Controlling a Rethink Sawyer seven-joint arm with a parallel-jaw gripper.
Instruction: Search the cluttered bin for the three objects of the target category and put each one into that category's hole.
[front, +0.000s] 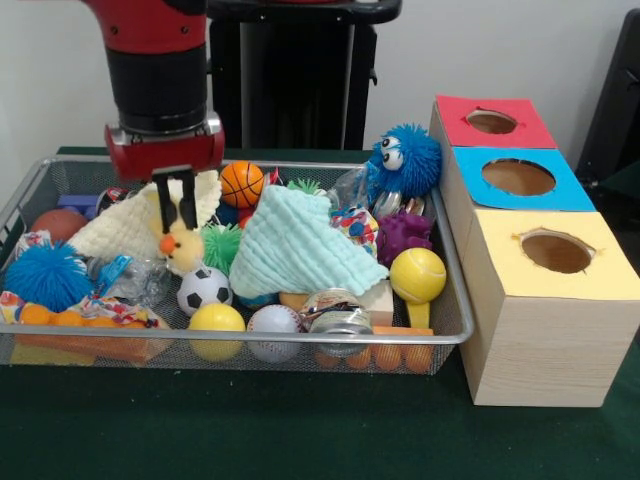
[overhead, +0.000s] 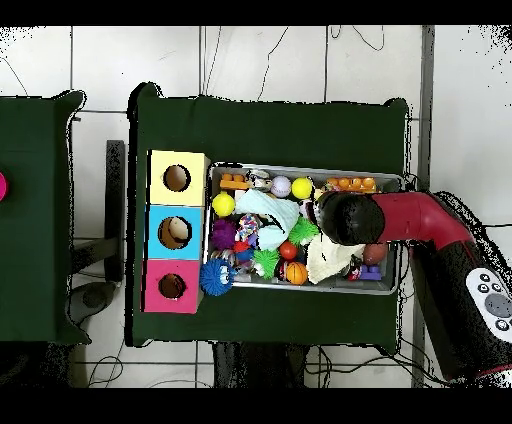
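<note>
My gripper (front: 177, 222) hangs low in the left half of the wire bin (front: 456, 300), right over a cream cloth (front: 125, 230) and a yellow plush duck (front: 183, 250). Close by lie a small basketball (front: 241, 183), a soccer ball (front: 204, 289), a yellow ball (front: 217, 321), a baseball (front: 273, 325) and a yellow tennis ball (front: 417, 273). A mint cloth (front: 300, 245) covers the bin's middle. To the right stands the wooden box with a red hole (front: 491, 121), a blue hole (front: 518, 177) and a yellow hole (front: 556, 251). From overhead, the arm's black end (overhead: 345, 218) hides the gripper.
A blue spiky ball (front: 46, 276) lies at the bin's left end. A blue fuzzy creature (front: 405, 160) sits on the far rim, with a purple toy (front: 403, 236) below it. A green spiky ball (front: 222, 243) and orange toys (front: 390, 355) fill gaps. Green cloth (front: 300, 430) covers the table.
</note>
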